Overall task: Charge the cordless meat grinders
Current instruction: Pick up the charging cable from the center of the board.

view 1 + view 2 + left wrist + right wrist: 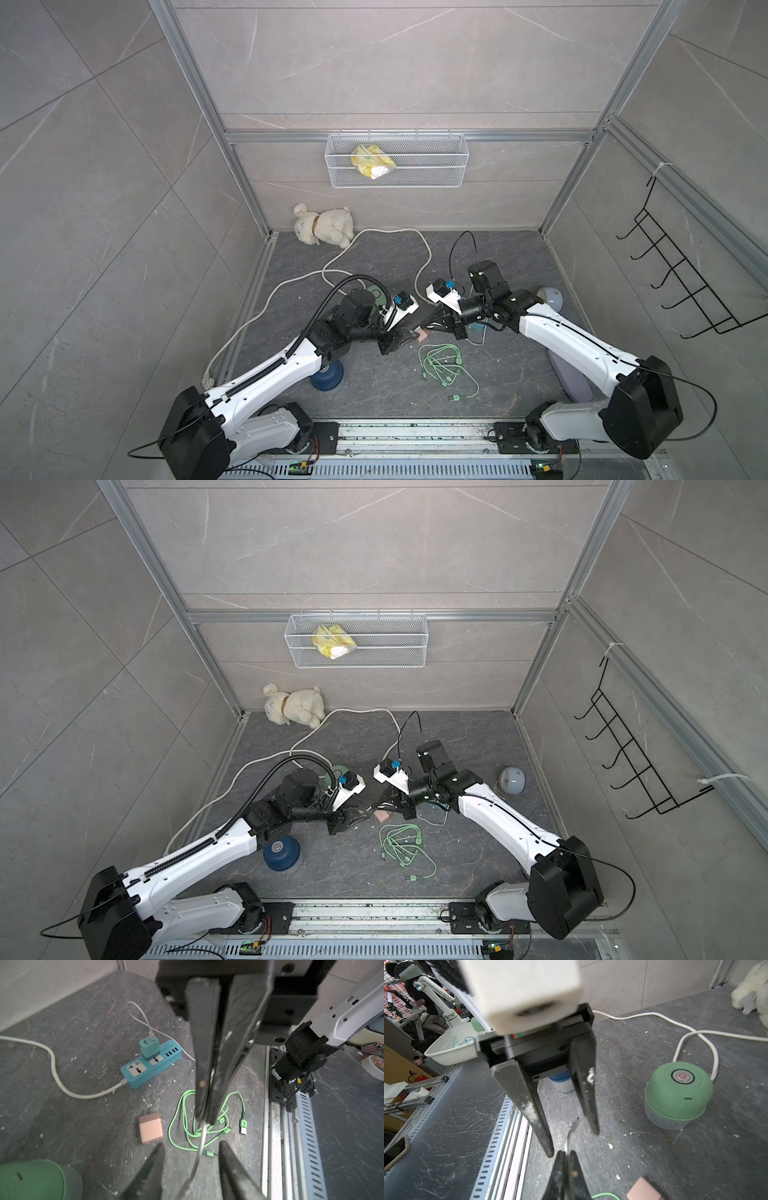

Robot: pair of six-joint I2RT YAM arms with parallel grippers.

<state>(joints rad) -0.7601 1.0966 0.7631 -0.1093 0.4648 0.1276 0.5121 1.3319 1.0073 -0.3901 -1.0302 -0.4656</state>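
While I watch from beside the table (695, 1157), the right gripper (204, 1120) is pinched closed on a thin white cable (200, 1147). The left gripper (573, 1142) stands about half wide around the cable's small plug (574, 1124) without touching it (a passing from claw to claw, I would judge). The mint green grinder (679, 1093) sits on the table near the left gripper, well apart from the plug. The navy blue grinder (280, 854) sits closer to the robot's base, partly under the left arm (199, 850).

I expect each grinder to be a hard, smooth plastic dome, rather slippery and wide for these narrow jaws, with the weight in the upper part over a light clear bowl (664, 1118). I would not lift it. It seems better to steady it from the side, low at the dome's rim. The small slot (688, 1097) on the mint dome's side looks like the charging port. The cable is limp, so the hold should be close behind the plug, otherwise the tip may bend away at the port.
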